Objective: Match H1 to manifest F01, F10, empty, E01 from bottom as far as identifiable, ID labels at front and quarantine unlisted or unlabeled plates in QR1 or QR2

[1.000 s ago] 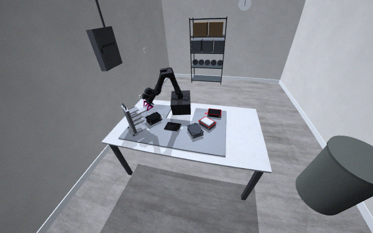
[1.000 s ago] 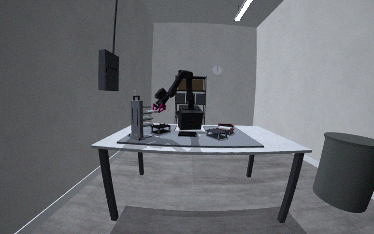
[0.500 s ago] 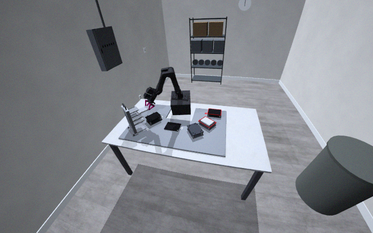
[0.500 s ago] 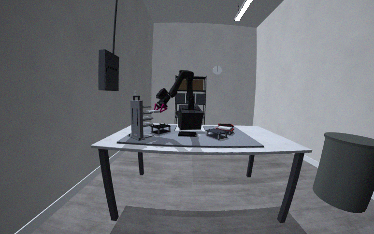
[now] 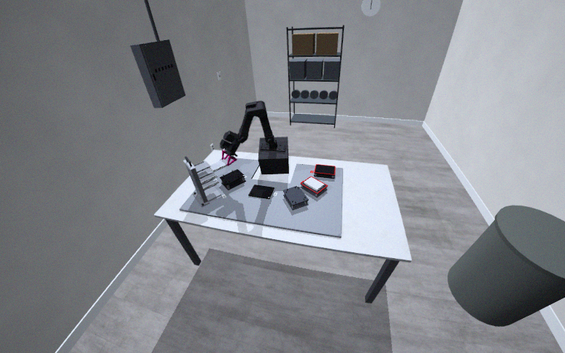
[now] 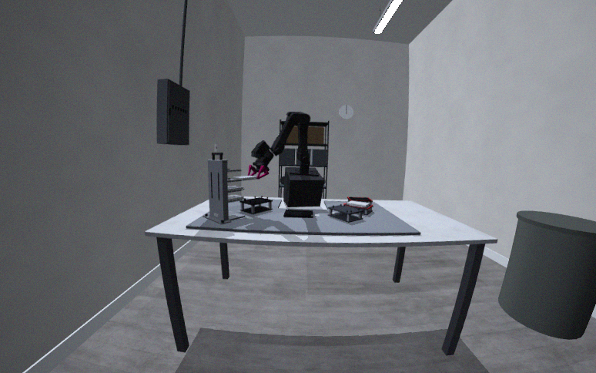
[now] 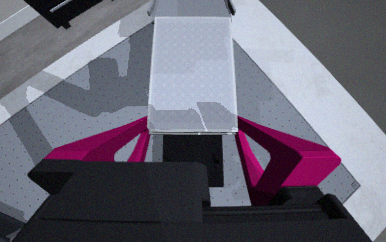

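Magenta-fingered pincer [image 7: 193, 145] grasps the near end of a pale translucent rectangular plate [image 7: 193, 75], one finger pressed on each long side, at centre frame in the wrist view. In the exterior view, left of centre, the plate [image 6: 239, 177] juts level from an upper shelf of the grey metal plate hotel [image 6: 217, 189].

You see a pale, translucent plate [image 7: 192, 75], flat and level, sticking well out from the second-highest shelf of the grey plate hotel [image 6: 217, 184] at the table's left end. Its near short end sits between the magenta fingers of the gripper [image 7: 192, 145], clamped on its sides.
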Controlling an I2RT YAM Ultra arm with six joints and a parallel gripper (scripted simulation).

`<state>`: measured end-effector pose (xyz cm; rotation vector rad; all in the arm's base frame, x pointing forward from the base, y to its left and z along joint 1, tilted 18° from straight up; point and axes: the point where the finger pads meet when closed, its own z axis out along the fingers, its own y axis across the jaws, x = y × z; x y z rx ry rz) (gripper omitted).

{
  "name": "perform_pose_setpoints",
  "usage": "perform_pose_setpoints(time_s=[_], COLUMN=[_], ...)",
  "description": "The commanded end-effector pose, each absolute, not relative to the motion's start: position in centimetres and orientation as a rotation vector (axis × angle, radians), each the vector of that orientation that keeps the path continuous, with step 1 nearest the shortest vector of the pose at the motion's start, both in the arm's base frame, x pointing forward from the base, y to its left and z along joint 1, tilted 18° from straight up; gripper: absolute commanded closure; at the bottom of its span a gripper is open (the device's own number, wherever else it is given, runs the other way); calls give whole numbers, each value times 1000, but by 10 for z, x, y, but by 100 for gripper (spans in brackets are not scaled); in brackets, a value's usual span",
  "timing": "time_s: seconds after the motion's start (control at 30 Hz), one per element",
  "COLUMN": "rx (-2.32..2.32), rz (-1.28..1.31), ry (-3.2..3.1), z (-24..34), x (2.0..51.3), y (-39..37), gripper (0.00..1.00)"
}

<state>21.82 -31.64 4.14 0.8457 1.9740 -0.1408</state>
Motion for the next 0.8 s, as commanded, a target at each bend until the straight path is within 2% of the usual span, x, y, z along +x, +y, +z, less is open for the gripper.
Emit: perform_pose_setpoints(time_s=[0.0,0.77], rx=[830,830], rz=[-155,-155], ry=[1960,1961], z=[48,43], x=[217,197], y=[-319,-301], gripper=[14,14])
